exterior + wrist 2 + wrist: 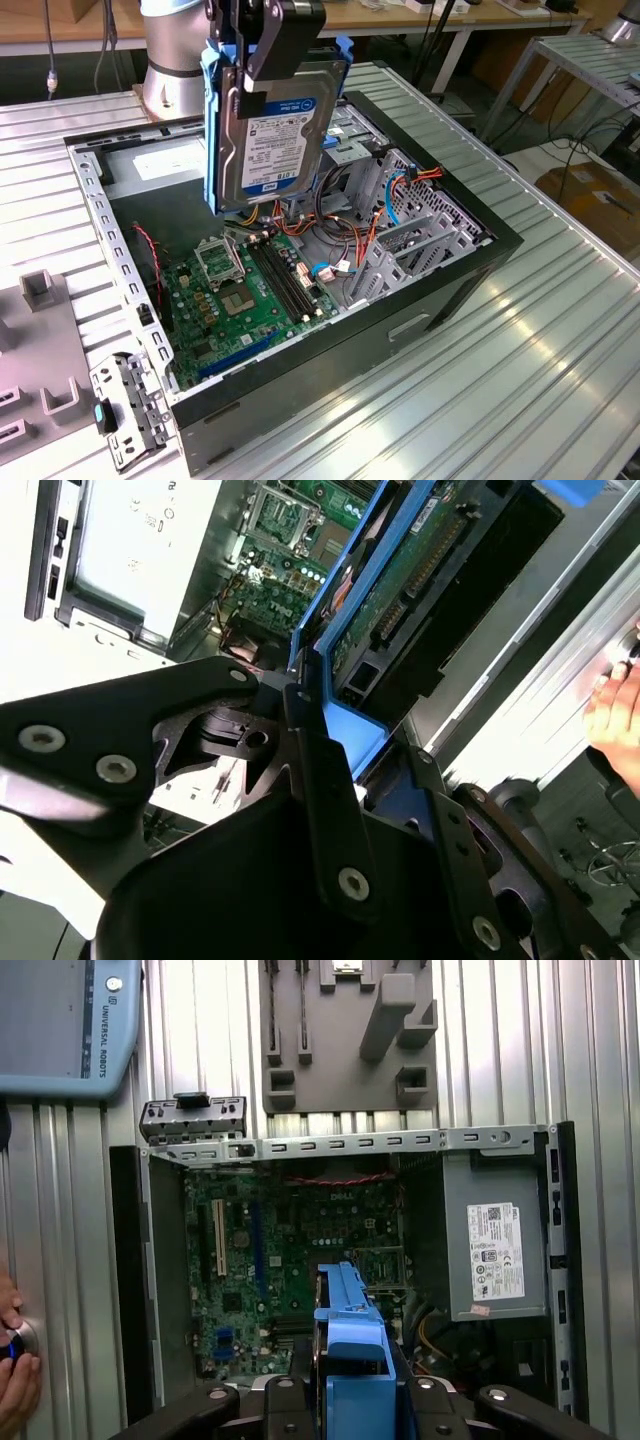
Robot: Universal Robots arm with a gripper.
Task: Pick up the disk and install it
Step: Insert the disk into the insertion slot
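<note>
A ribbed metal table (540, 340) fills the foreground of the exterior view, with one wooden workbench (400, 20) behind it. One open computer case (440, 290) lies on the table, showing one green motherboard (250, 290) and one pale power supply (160, 165). One disk (270, 130) hangs upright above the case's middle, label facing the camera and blue rails along its edges. The gripper (270, 45) pinches it from above, with a black finger (290, 35) pressed against the label face. On the exterior view's left lie one grey fixture plate (40, 370) and one small metal bracket (125, 405).

In the second wrist view, the gripper (375, 770) has its two black fingers (325, 790) closed on either side of the disk (420, 570). The disk's green circuit side and blue rail run up and to the right, past the motherboard (290, 540). One hand (615, 710) of a person shows at the picture's edge.

The first wrist view looks straight down on the table (600, 1040) and the case (130, 1260). The disk's (350, 1330) blue rail end sits in the gripper (355, 1400), over the gap between the motherboard (280, 1250) and the power supply (490, 1250). The fixture plate (340, 1030) and bracket (195, 1120) lie just beyond the case. One hand (18, 1375) rests on the table beside the case wall.
</note>
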